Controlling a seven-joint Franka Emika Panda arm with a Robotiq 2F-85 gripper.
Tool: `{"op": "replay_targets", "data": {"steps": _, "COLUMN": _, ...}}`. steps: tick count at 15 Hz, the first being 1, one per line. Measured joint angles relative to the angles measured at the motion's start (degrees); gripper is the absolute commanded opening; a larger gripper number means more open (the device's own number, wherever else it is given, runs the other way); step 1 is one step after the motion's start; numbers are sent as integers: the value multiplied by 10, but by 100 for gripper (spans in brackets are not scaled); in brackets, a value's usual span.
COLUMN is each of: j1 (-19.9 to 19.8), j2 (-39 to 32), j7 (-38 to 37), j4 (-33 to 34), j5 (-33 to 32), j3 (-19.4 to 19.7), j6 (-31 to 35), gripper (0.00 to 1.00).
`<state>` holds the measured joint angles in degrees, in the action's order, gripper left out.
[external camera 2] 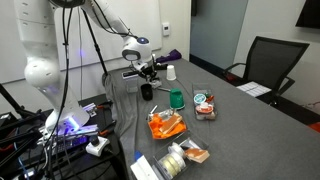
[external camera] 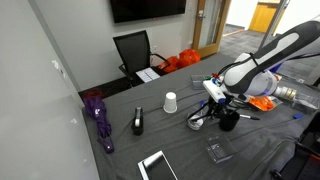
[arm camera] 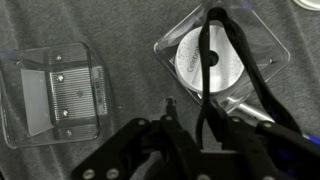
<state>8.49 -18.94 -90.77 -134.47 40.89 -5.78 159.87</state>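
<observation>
In an exterior view the arm (external camera: 270,55) stretches in from three o'clock. The tool (external camera: 212,96) hangs low over the grey worktop (external camera: 185,140), right above a tangle of black cord (external camera: 200,120). A black cup (external camera: 229,121) stands just beside that cord at three o'clock, a white cup (external camera: 170,102) sits near at ten o'clock, and a purple umbrella (external camera: 98,120) lies well apart at nine o'clock. Over to an exterior view where the tool (external camera 2: 143,70) points down. The black cup (external camera 2: 146,91) is just below it at six o'clock, the white cup (external camera 2: 171,72) near at three o'clock, and a green cup (external camera 2: 177,98) farther off toward four o'clock. Now the wrist view: the tool (arm camera: 200,108) enters at six o'clock, and the black cord (arm camera: 203,60) runs straight between its fingers (arm camera: 170,108) toward twelve o'clock. The cord crosses a clear disc case (arm camera: 180,62) lying flat on the worktop, and a clear box (arm camera: 60,95) lies apart at nine o'clock. The fingers do not pinch the cord but stand spread around it.
</observation>
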Motion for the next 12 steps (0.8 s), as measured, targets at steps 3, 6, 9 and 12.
{"op": "replay_targets", "data": {"steps": 3, "j1": 0, "j2": 5, "j7": 1, "j4": 0, "j5": 1, "j3": 0, "j6": -1, "gripper": 0}}
{"op": "replay_targets", "data": {"steps": 6, "j1": -2, "j2": 17, "j7": 2, "j4": 0, "j5": 1, "j3": 0, "j6": -1, "gripper": 1}}
{"op": "replay_targets", "data": {"steps": 9, "j1": -2, "j2": 27, "j7": 4, "j4": -2, "j5": 1, "j3": 0, "j6": -3, "gripper": 1}}
{"op": "replay_targets", "data": {"steps": 12, "j1": -2, "j2": 39, "j7": 8, "j4": -9, "j5": -1, "j3": 0, "j6": -13, "gripper": 1}}
